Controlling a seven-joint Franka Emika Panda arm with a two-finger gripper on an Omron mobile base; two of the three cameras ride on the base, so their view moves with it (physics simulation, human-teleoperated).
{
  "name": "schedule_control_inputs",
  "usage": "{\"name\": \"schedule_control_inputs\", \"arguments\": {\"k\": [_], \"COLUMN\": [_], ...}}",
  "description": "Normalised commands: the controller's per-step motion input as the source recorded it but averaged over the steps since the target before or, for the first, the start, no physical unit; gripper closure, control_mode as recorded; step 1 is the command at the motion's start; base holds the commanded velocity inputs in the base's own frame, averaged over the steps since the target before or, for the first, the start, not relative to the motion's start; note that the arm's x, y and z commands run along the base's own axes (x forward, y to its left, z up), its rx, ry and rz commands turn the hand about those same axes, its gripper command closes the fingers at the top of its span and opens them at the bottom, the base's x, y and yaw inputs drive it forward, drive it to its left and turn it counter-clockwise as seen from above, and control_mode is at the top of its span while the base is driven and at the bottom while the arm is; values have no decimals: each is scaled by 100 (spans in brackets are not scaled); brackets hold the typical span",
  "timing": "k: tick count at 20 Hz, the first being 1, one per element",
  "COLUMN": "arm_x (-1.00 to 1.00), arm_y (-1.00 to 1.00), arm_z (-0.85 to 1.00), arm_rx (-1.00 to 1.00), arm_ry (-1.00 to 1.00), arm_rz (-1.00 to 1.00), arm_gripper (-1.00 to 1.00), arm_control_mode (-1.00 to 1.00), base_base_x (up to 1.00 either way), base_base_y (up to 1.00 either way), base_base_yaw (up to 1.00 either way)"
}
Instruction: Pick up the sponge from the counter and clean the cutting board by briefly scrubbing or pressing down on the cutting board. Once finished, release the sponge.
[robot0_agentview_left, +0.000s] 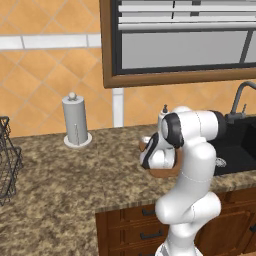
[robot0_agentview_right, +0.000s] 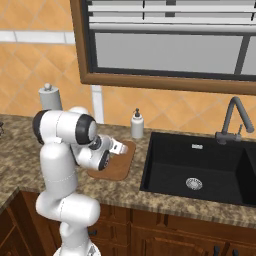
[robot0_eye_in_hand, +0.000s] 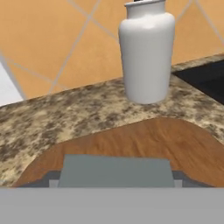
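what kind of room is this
A rendered home kitchen, most likely: a black sink with a faucet set into a granite-look counter, a paper towel holder, and a wooden cutting board.

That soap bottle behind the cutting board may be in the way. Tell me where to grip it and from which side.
Grip the soap bottle across its straight round body, below the shoulder, coming level from the cutting board side. It stands upright on the counter with the wall behind. The jaws appear shut on the sponge, so release that first.
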Motion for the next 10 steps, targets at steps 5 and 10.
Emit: {"name": "schedule_control_inputs", "arguments": {"k": [5, 10], "arm_x": [-25, -63], "arm_y": [-35, -21], "arm_z": [-13, -28], "arm_rx": [0, -1], "arm_ry": [10, 3], "arm_rz": [0, 0], "arm_gripper": [100, 100], "arm_control_mode": [-100, -100], "base_base_x": [0, 0], "base_base_y": [0, 0], "base_base_yaw": [0, 0]}}
